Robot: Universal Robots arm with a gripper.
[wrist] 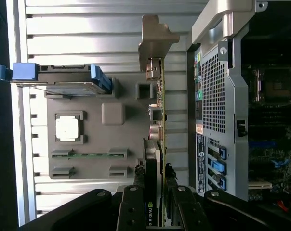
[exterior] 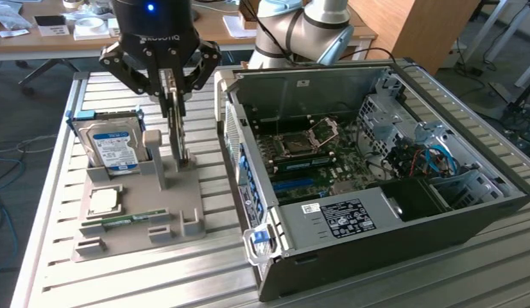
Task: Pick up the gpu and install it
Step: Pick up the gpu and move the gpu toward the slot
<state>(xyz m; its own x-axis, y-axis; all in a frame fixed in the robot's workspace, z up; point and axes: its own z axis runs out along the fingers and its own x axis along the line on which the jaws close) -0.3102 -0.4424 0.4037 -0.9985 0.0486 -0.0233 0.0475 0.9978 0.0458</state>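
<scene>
The gpu (exterior: 181, 136) is a thin green card seen edge-on, standing upright over the grey parts holder (exterior: 190, 196). My gripper (exterior: 173, 96) is shut on its upper edge, one finger on each face. The wrist view looks down the gpu (wrist: 161, 96): its silvery bracket (wrist: 155, 43) is at the far end, its black cooler sits between my fingertips, and my gripper (wrist: 155, 192) clamps it. The card's lower end is close to the holder; I cannot tell whether it still touches. The open computer case (exterior: 359, 160) lies beside the holder, on the exterior view's right.
The holder (wrist: 131, 144) also carries a hard drive (exterior: 111, 144) with blue rails, a square processor (exterior: 105, 200) and a RAM stick (exterior: 128, 219). The case's rear wall (wrist: 218, 96) stands close beside the gpu. Both rest on a slatted metal table (exterior: 145, 276).
</scene>
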